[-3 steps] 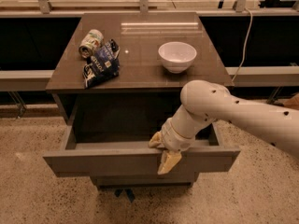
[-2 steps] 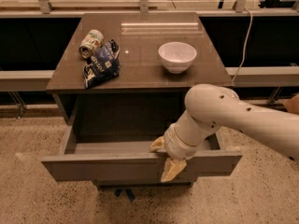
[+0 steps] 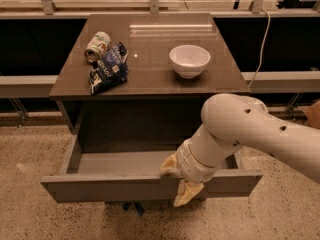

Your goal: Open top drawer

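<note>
The top drawer (image 3: 100, 188) stands pulled far out of the grey-brown cabinet, its flat front panel toward me and its grey box body looking empty. My gripper (image 3: 177, 180) straddles the front panel right of the middle. One tan finger (image 3: 168, 167) is inside the drawer behind the panel, and the other (image 3: 186, 194) hangs down over the panel's outer face. The white arm (image 3: 250, 134) reaches in from the right and hides the drawer's right inner part. The lower drawers are out of view under the open one.
On the cabinet top (image 3: 160, 79) sit a white bowl (image 3: 189, 60), a tipped can (image 3: 97, 46) and a dark snack bag (image 3: 107, 70). Low grey ledges run left (image 3: 25, 84) and right (image 3: 280, 79). A cable (image 3: 260, 39) hangs at the right. Speckled floor lies around.
The drawer has slid further out toward me, and my gripper has moved up and toward me with the front panel.
</note>
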You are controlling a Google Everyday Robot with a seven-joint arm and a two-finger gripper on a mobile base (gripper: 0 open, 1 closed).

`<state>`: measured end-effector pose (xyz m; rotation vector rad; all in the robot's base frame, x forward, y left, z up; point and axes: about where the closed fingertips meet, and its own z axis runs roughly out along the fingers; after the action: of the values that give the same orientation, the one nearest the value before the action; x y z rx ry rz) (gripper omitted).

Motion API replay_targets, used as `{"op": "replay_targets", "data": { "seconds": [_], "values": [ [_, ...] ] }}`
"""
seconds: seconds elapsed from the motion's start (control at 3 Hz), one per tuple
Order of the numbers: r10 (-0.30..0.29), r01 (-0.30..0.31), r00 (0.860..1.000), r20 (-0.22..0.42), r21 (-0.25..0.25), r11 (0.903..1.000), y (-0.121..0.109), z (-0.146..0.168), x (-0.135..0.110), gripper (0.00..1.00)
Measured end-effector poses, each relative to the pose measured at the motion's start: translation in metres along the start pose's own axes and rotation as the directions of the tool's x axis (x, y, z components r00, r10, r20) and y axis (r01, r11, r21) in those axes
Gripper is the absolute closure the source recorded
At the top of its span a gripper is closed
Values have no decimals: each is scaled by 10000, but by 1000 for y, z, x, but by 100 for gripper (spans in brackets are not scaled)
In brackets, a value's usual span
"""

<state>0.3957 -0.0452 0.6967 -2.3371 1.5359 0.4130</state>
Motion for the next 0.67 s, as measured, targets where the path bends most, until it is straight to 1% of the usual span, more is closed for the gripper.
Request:
{"op": "replay_targets", "data": {
  "seconds": [0.33, 0.67],
  "values": [
    [-165, 165, 9999, 17, 54, 9998, 10, -6, -7, 46],
    [-31, 22, 9996, 283, 350, 9994, 16, -8, -7, 46]
  ]
}}
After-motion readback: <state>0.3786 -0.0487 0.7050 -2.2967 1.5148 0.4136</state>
